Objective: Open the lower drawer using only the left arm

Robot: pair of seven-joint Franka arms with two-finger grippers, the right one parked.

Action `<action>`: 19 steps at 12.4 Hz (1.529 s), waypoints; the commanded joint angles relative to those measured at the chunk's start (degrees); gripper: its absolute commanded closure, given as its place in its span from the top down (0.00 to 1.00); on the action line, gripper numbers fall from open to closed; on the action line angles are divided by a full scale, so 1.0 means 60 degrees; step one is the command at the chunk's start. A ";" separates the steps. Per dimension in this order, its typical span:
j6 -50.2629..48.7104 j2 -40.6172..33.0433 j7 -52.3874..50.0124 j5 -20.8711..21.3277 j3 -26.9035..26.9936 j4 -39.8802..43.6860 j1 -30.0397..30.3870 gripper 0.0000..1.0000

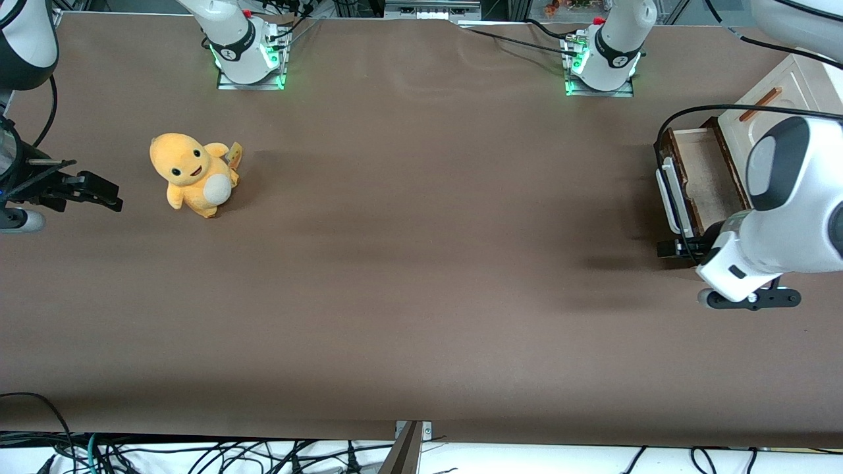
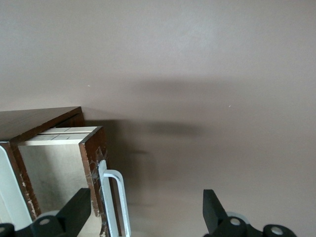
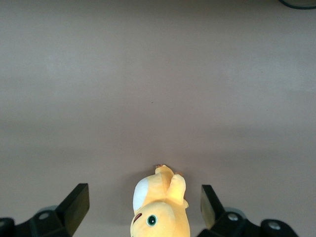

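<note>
lower drawer point(image 1: 699, 178) pulled out toward parked arm, tool point(image 2: 143, 210) spread astride handle

One pulled-out lower drawer point(image 1: 698, 178), one plush toy point(image 1: 193, 174), one open hand point(image 2: 145, 210).

Left arm point(image 1: 787, 197) bent low at the working end of the table; gripper point(image 2: 145, 210) with fingers point(image 2: 76, 210) spread wide, gripping nothing.

A wide brown surface point(image 1: 421, 263) fills almost the whole frame, matte, with soft dark shadows across its middle. Along the lower edge runs a white strip with many loose black cables point(image 1: 197, 457). At the upper edge, grey metal framing point(image 1: 431, 10) shows.
</note>
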 commanded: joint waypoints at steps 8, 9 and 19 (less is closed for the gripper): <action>0.0901 -0.0875 0.2148 -0.1537 0.0860 -0.0992 0.0011 1.00; 0.1062 -0.0962 0.2147 -0.1598 0.0860 -0.1109 -0.0047 1.00; 0.2163 -0.1050 0.2250 -0.1481 0.0961 -0.1740 -0.0414 1.00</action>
